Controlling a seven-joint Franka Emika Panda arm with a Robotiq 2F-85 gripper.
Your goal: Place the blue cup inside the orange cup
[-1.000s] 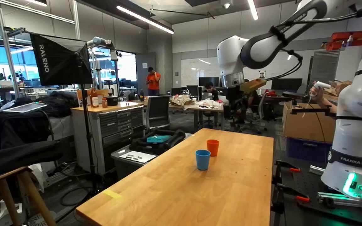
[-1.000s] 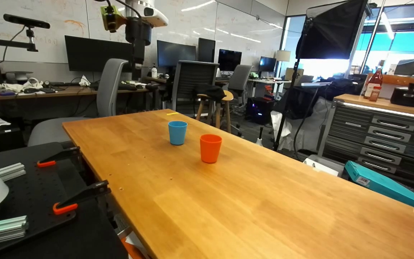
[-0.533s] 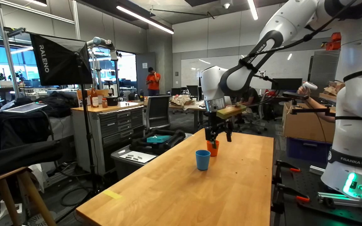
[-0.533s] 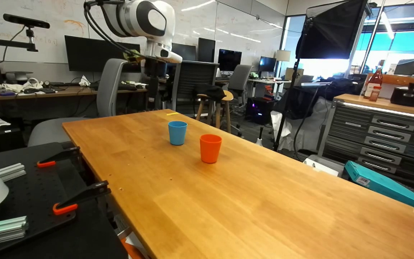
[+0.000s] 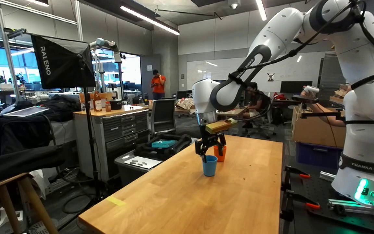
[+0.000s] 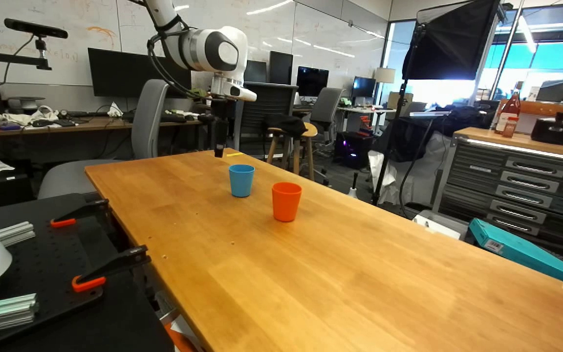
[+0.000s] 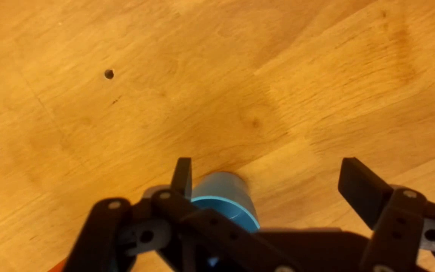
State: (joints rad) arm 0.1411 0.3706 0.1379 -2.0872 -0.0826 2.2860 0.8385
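The blue cup (image 5: pixel 209 167) stands upright on the wooden table, and it also shows upright in an exterior view (image 6: pixel 241 182). The orange cup (image 6: pixel 286 203) stands upright beside it, apart from it; in an exterior view (image 5: pixel 220 155) it is partly behind the gripper and the blue cup. My gripper (image 5: pixel 213 156) is open and empty, just above the blue cup; one fingertip overlaps its rim there. In the wrist view the blue cup (image 7: pixel 225 185) lies low between the spread fingers (image 7: pixel 266 166), much nearer the left finger, which partly hides it. Only an orange sliver (image 7: pixel 57 266) shows bottom left.
The wooden table (image 5: pixel 187 201) has a yellow tape strip (image 5: pixel 116 201) near one end. Black clamps with orange grips (image 6: pixel 110 269) hold its edge on the robot's side. A softbox lamp (image 5: pixel 63 61) stands beyond the table. A person's hand holds a controller (image 5: pixel 312 89).
The arm has swung down over the table, and my gripper has come from high up to just above the blue cup. Both cups have stayed where they were.
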